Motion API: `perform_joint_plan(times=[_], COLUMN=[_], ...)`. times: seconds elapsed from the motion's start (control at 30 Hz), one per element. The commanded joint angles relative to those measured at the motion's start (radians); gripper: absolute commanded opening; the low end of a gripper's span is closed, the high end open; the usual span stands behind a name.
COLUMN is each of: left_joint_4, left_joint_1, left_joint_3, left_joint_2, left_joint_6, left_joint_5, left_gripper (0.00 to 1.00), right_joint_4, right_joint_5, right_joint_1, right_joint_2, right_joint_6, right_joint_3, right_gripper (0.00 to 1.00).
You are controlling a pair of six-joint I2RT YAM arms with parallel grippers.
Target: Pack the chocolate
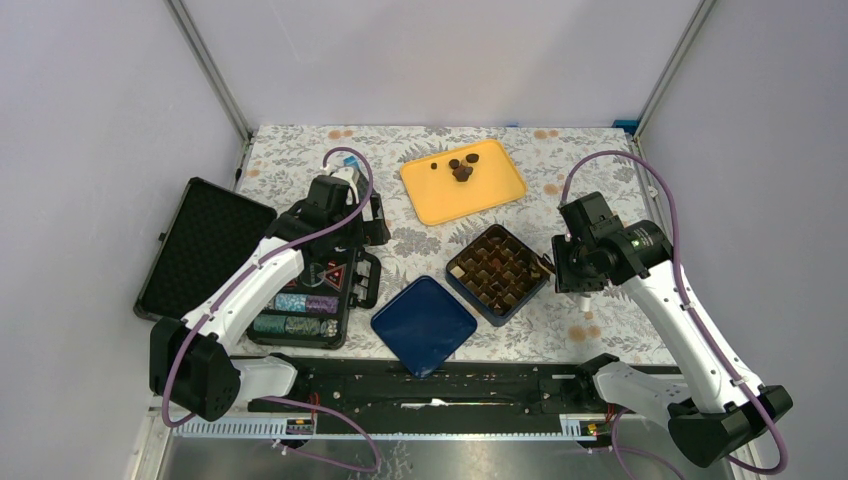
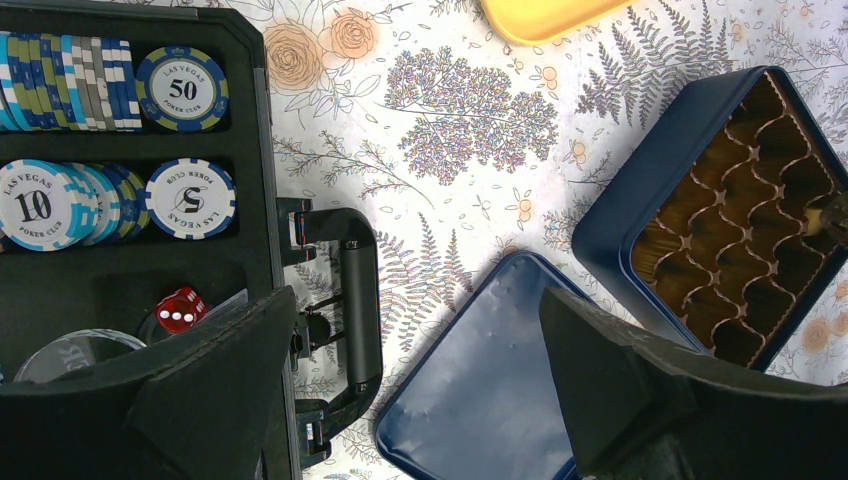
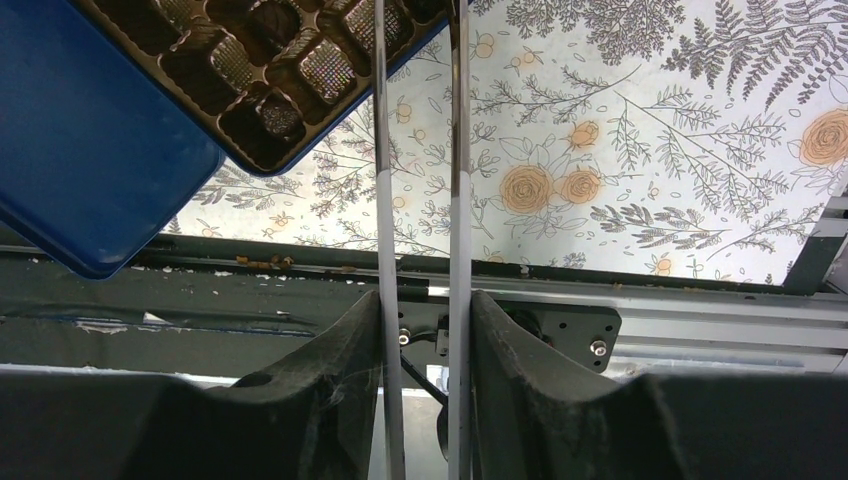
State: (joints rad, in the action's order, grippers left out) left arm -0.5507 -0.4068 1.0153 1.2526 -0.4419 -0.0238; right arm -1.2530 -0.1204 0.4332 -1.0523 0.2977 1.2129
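Observation:
Several dark chocolate pieces (image 1: 461, 168) lie on a yellow tray (image 1: 500, 192) at the back. An open blue box (image 1: 474, 291) with a brown cell insert holds more dark pieces (image 3: 277, 112) and a pale one (image 1: 455, 270) at its left corner. My right gripper (image 1: 572, 272) (image 3: 425, 300) is shut on thin white tongs (image 3: 382, 150), whose arms reach over the box's right corner. Their tips are out of view. My left gripper (image 1: 362, 225) (image 2: 417, 305) is open and empty. It hovers behind the poker case's handle (image 2: 358, 310) and the blue lid (image 2: 480, 390).
The box's blue lid (image 1: 423, 324) lies flat in front of the box. A black poker-chip case (image 1: 310, 290) with chips and a red die (image 2: 180, 308) sits at the left, with its foam-lined lid (image 1: 205, 245) open further left. The arms' mounting rail (image 1: 440, 385) runs along the near edge.

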Motion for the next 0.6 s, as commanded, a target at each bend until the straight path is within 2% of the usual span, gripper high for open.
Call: perform_joint_plan(times=[0.0, 0.13, 0.2, 0.27, 0.33, 0.57], left_joint_4=[0.044, 0.044, 0.044, 0.044, 0.044, 0.047], left_joint_1=[0.0, 0.0, 0.0, 0.0, 0.0, 0.0], left_joint_3=[0.025, 0.03, 0.032, 0.035, 0.035, 0.034], left_joint_2=[-0.008, -0.004, -0.001, 0.001, 0.002, 0.005], left_joint_6=[0.0, 0.002, 0.003, 0.005, 0.006, 0.007], left_joint_5=[-0.005, -0.007, -0.008, -0.007, -0.006, -0.002], left_gripper=[0.99, 0.99, 0.99, 0.99, 0.99, 0.99], right_joint_4=[-0.021, -0.02, -0.019, -0.015, -0.004, 0.128], right_joint_5=[-0.03, -0.025, -0.021, -0.01, 0.008, 0.082], right_joint_1=[0.006, 0.005, 0.006, 0.006, 0.006, 0.006], right_joint_2=[0.006, 0.009, 0.011, 0.01, 0.001, -0.113], right_joint_6=[0.014, 0.015, 0.017, 0.017, 0.02, -0.003], right_joint_3=[0.043, 0.053, 0.067, 0.1, 0.146, 0.288], right_gripper=[0.42, 0.41, 0.3, 0.15, 0.08, 0.08])
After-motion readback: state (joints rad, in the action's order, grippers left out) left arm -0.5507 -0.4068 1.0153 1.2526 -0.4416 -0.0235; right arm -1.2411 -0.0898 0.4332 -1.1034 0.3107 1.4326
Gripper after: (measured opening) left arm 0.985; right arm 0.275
